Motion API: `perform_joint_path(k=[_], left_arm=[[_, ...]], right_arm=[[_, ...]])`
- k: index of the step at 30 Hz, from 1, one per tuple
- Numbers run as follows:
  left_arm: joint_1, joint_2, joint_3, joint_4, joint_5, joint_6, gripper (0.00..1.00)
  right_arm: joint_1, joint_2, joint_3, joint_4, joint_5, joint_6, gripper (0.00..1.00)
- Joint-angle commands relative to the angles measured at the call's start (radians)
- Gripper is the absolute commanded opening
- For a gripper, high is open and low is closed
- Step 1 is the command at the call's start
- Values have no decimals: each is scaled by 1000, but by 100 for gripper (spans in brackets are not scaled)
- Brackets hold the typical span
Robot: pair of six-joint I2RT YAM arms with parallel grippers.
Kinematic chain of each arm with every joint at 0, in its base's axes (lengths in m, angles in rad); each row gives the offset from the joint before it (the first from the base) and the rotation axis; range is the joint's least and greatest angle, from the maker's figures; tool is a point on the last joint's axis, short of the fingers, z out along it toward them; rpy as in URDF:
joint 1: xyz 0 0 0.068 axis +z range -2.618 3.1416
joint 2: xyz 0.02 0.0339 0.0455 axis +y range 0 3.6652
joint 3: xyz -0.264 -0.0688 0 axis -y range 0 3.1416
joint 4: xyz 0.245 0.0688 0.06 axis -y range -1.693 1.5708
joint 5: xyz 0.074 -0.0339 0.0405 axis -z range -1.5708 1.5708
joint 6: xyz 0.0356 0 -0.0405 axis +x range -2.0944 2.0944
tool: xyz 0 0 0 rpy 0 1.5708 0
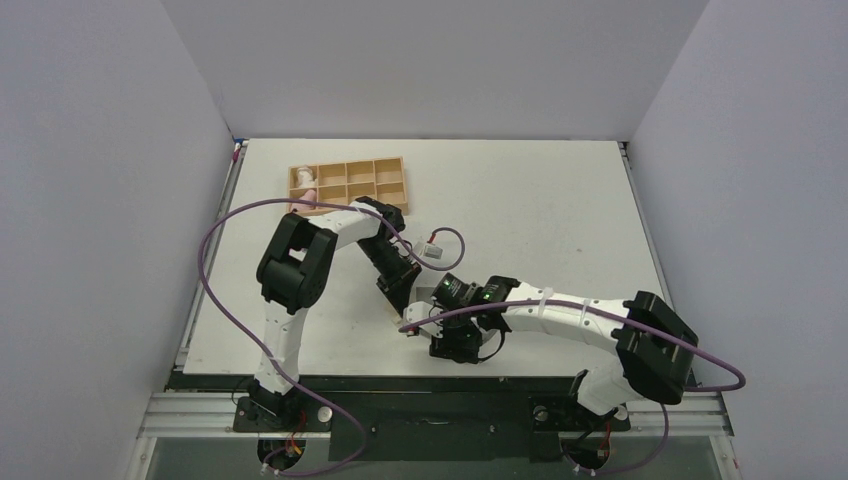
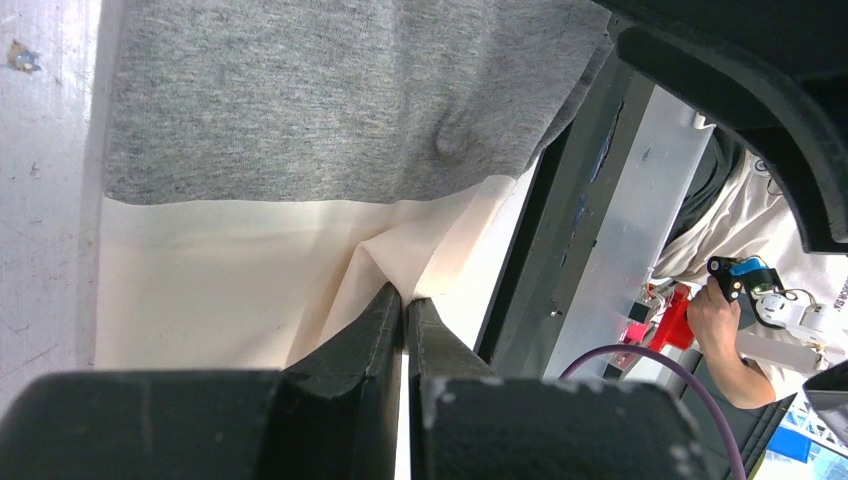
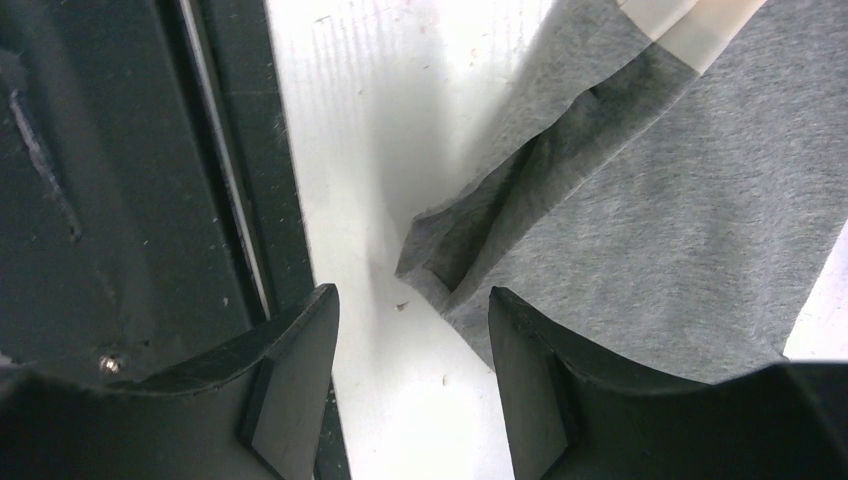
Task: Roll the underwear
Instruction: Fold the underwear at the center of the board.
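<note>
Underwear [image 2: 330, 100] lies flat on the white table [image 1: 540, 220], near its front edge and about midway between your two arm bases. From above it is almost wholly hidden under the two wrists. In the left wrist view the pale beige strip [image 2: 220, 280] runs across the frame on the side nearest that camera, with the grey cloth beyond it. You cannot tell the garment's long axis, since no view shows all of it.

Your left arm rises from its base to a high elbow, then angles down and to the right onto the garment. Your right arm stretches low and leftward along the near edge to meet it. The left gripper [image 2: 405, 305] is clamped on the beige strip, jaws pressed together, with the fabric puckered into a crease at the tips. The right gripper [image 3: 412, 300] stands wide apart and holds nothing. A folded-over grey corner lies on the table just ahead of the gap between its fingers [image 3: 300, 370]. At the far left of the table sits a wooden divided tray [image 1: 348, 185].
</note>
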Motion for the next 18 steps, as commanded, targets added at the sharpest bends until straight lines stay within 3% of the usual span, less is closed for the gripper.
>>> perform_joint_path(k=[1, 10, 18], left_arm=[[8, -5, 29, -26, 42, 15, 0], [9, -11, 16, -29, 40, 20, 0], [9, -5, 15, -29, 41, 20, 0]], right_arm=[[21, 23, 4, 54, 68, 50, 53], [29, 72, 17, 69, 114, 89, 52], [44, 109, 35, 67, 147, 111, 42]])
